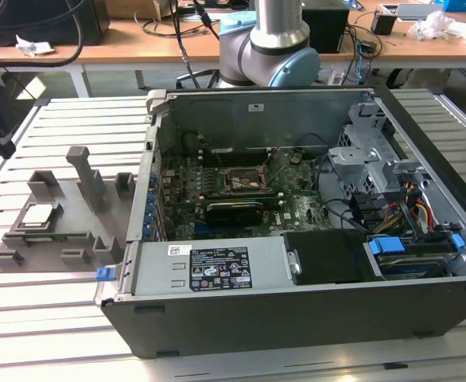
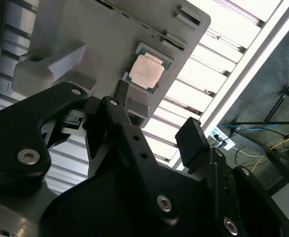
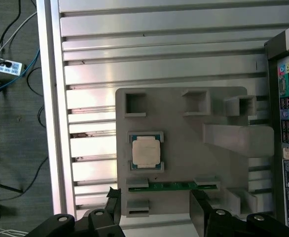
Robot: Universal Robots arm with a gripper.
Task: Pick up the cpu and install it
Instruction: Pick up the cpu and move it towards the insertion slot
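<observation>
The cpu [image 1: 38, 213], a small flat square chip, lies with its silver-grey plate facing up in a shallow recess of a grey holder tray [image 1: 74, 216]. In the first wrist view, the cpu [image 3: 145, 152] sits square between raised corner stops on the tray [image 3: 184, 143]. These likely keep it from sliding and fix its position for a pick.

The tool [image 3: 157, 212] hangs above the tray with its two black fingers spread apart and nothing between them. It does not touch the chip. The wide gap looks meant to let a finger pass down each side of the chip. In the second wrist view, the cpu [image 2: 147, 73] shows beyond the open tool [image 2: 156, 116].

The tray rests on a slatted metal bench [image 1: 58, 302] at the exterior view's left. Just beside it, to the exterior view's right, an open computer case [image 1: 297, 318] lies on its side, so its black socket frame [image 1: 245, 181] faces upward and is reachable from above. The robot arm's base [image 1: 277, 40] stands at the far side of the case.
</observation>
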